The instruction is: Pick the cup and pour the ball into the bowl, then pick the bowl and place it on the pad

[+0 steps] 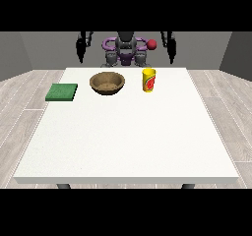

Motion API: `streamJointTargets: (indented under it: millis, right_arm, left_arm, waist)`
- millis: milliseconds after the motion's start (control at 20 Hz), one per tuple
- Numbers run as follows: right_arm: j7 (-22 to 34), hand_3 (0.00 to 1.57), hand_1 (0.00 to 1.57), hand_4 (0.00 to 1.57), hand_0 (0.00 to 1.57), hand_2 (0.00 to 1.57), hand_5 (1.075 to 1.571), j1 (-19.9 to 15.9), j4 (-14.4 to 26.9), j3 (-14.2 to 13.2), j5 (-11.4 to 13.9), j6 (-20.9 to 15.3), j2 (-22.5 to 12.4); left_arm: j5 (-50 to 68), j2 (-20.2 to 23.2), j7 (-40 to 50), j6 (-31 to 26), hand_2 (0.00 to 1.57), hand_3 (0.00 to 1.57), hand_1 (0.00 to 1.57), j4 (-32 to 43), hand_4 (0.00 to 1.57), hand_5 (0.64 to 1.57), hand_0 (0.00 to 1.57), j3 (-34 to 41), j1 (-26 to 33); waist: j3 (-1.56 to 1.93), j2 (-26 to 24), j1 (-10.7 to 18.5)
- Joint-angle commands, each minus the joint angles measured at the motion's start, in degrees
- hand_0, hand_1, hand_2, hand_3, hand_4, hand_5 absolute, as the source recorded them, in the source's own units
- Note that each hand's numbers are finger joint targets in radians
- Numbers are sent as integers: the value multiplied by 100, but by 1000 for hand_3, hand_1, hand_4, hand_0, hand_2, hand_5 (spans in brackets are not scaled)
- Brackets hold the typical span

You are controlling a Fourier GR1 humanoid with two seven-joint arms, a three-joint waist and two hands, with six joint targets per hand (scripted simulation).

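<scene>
While both arms hang raised behind the table (123, 141):
Hand at view's left (80, 54): fingers' state cannot be told
Hand at view's right (172, 55): same
Cup (148, 80): upright, beside bowl (107, 83)
Pad (62, 92): table's left edge
Ball: raised behind the table

One white table (128, 141) carries three things: one brown bowl (107, 82), one yellow cup (148, 79) just beside the bowl, and one green pad (62, 92) on the bowl's other side, near the table's edge. Two black hands (81, 50) (170, 47) hang beyond the bowl.
</scene>
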Motion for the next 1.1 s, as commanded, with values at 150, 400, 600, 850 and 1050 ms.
streamJointTargets:
  millis: [150,400,600,850,1050]
  right_arm:
    - [432,0,0,583,0,0,1570,-149,-521,-30,-49,47,-195]
    - [1245,0,0,520,0,0,1570,1086,-849,1,-832,164,238]
    - [1729,0,0,522,0,0,1570,1546,-1690,-59,-1089,253,52]
    - [1686,0,0,504,0,0,1570,1845,-2532,87,-1018,130,184]
    - [1128,0,0,454,0,0,1571,1776,-2514,92,-1170,550,139]
  left_arm:
    - [46,218,414,-47,0,0,0,-523,0,1562,0,54,-70]
    - [842,-505,1652,25,0,0,0,-1233,0,1563,0,-298,711]
    - [568,-598,1902,364,0,0,0,-1895,0,1553,0,-573,1173]
    - [166,-664,2000,620,0,0,0,-2822,0,1551,0,-1177,1363]
    - [6,-670,781,1121,0,0,0,-1952,0,1541,0,-1221,864]
  waist:
    - [19,-1381,22]
    - [13,-2782,-14]
    - [5,-2730,-46]
    - [6,-2198,53]
    - [4,-1250,-333]
